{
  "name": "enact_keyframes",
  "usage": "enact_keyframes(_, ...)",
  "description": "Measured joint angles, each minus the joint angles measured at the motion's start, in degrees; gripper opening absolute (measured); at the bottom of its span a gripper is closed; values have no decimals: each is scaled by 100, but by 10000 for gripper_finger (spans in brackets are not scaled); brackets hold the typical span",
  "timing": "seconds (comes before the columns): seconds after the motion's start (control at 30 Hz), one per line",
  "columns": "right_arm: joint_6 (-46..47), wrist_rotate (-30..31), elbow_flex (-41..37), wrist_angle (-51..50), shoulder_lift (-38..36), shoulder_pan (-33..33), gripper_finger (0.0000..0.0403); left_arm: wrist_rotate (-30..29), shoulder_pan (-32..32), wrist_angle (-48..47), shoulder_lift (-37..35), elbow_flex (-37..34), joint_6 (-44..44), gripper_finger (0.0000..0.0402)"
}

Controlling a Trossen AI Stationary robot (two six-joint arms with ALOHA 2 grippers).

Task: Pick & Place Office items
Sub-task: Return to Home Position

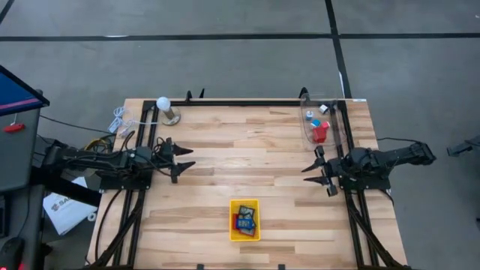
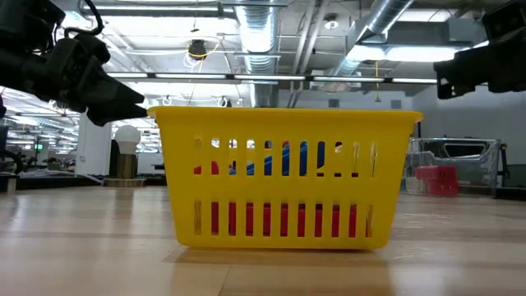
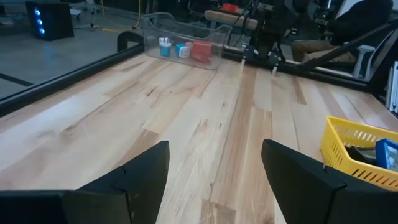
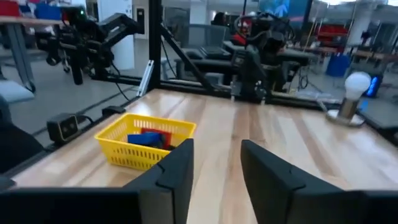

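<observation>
A: Where are the office items [image 1: 320,132]?
B: Some sit in the clear bin [image 1: 304,124], and some in the yellow basket [image 1: 233,220].
A: And the claws?
B: The left gripper [image 1: 192,157] and the right gripper [image 1: 310,163] both stand open, holding nothing.
A: Any words?
B: The white bag's [image 1: 58,206] letters are too small to read.

office items [image 1: 244,220] lie in yellow tray [image 1: 232,229] and clear bin [image 1: 306,129].

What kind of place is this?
Probably a robotics lab or workshop. Two robot arms, left gripper and right gripper open, sit at a wooden table, bare pipes and ducts cross the ceiling, and another robot rig stands beyond the table.
</observation>
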Motion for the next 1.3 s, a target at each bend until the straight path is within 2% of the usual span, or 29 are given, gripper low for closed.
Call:
enact_keyframes(0.27, -521, -7, 0, -2, -166, -263, 107, 2, 0, 2, 5, 0, 0, 253)
enact_keyframes(0.47, -596, -9, -2, -8, -284, -788, 108, 2, 0, 7, 4, 0, 0, 253)
enact_keyframes(0.67, -72, -2, -2, -10, 147, -1414, 109, 2, 0, 9, 4, 0, 0, 253)
enact_keyframes(0.8, -36, 4, -2, -12, 349, -1636, 109, 4, 0, 15, 4, 0, 0, 253)
enact_keyframes(0.83, -1, 6, -2, -12, 377, -1671, 109, 2, 0, 20, 4, 0, 0, 253)
enact_keyframes(0.97, 1273, 6, -2, -13, 445, -1720, 109, 4, 0, 26, 4, 0, 0, 253)
enact_keyframes(1.07, 1847, 6, -2, -13, 443, -1720, 109, 4, 0, 50, 4, 0, 0, 253)
enact_keyframes(1.3, 1962, 6, -4, -13, 443, -1720, 109, 4, 0, 52, 4, 0, 0, 253)
